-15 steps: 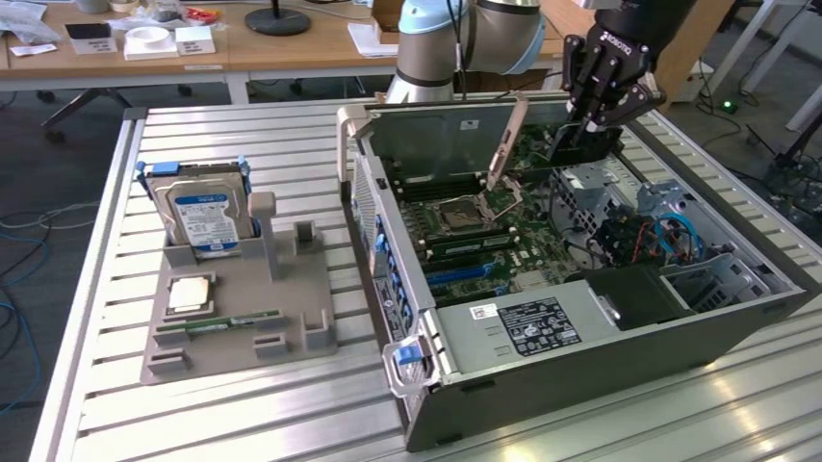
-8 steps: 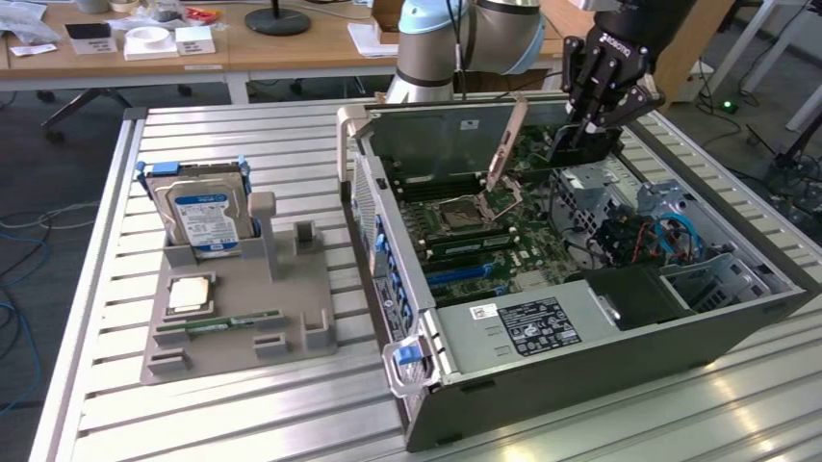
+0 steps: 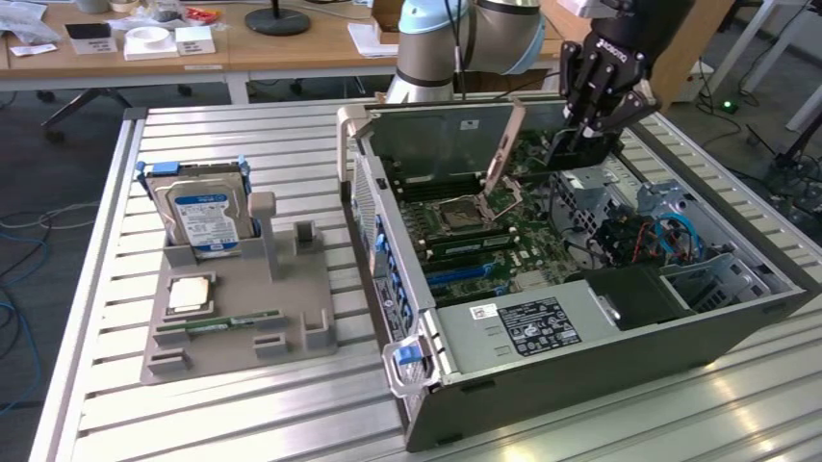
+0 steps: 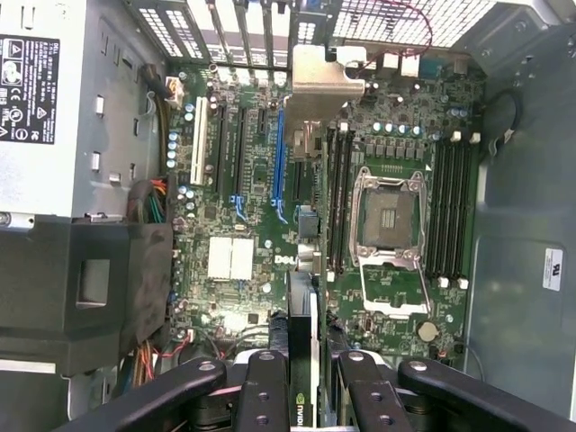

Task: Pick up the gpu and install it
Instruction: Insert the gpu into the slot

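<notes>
The gpu (image 4: pixel 303 319) appears edge-on as a narrow dark strip in the wrist view, with its silver bracket (image 4: pixel 328 81) at the far end. My gripper (image 4: pixel 306 364) is shut on it, one finger on each side. In the exterior view the gripper (image 3: pixel 594 123) hangs over the far side of the open computer case (image 3: pixel 565 385), and the dark gpu (image 3: pixel 575 150) hangs below its fingers above the motherboard (image 3: pixel 469 236). From the wrist view, the card lies lengthwise over the board between the blue expansion slot (image 4: pixel 279 162) and the memory slots (image 4: pixel 337 198). Whether it touches a slot I cannot tell.
Inside the case are the open CPU socket (image 4: pixel 389 220), a power supply (image 3: pixel 540 327) and cables (image 3: pixel 642 236). On the exterior view's left, a grey holder (image 3: pixel 276 332) carries a hard drive (image 3: pixel 206 217), a CPU chip (image 3: pixel 191 294) and a green memory stick (image 3: pixel 234 320).
</notes>
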Robot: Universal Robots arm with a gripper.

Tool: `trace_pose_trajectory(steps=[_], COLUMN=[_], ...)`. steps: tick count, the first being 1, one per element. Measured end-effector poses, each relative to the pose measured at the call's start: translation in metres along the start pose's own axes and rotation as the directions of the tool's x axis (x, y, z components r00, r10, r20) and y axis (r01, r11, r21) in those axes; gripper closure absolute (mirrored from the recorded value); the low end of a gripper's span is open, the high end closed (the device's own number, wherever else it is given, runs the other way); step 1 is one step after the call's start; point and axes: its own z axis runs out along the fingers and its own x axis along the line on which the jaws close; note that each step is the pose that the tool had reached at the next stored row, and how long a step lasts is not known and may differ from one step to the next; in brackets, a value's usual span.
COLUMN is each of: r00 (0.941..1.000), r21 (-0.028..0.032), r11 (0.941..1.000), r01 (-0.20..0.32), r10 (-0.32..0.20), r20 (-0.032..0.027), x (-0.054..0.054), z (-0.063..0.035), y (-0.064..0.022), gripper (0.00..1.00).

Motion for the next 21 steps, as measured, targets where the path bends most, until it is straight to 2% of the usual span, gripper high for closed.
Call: trace_pose_trajectory(steps=[2, 3, 9, 11, 16, 21], r00=[1.0000, 1.0000, 1.0000, 1.0000, 1.0000, 1.0000], r21=[0.0023, 0.0054, 0.0327, 0.0396, 0.0455, 0.0526], r11=[1.0000, 1.0000, 0.9995, 0.9992, 0.9990, 0.9986], r01=[0.000, 0.000, 0.001, 0.001, 0.001, 0.001], r10=[0.000, 0.000, -0.001, -0.001, -0.001, -0.001], r20=[-0.0003, -0.0004, -0.0019, -0.0023, -0.0028, -0.0034], x=[0.000, 0.000, 0.000, -0.001, -0.001, -0.001], z=[0.0027, 0.0040, 0.0106, 0.0121, 0.0171, 0.0242], y=[0.0009, 0.0019, 0.0097, 0.0120, 0.0225, 0.0274], gripper=[0.74, 0.74, 0.74, 0.74, 0.74, 0.74])
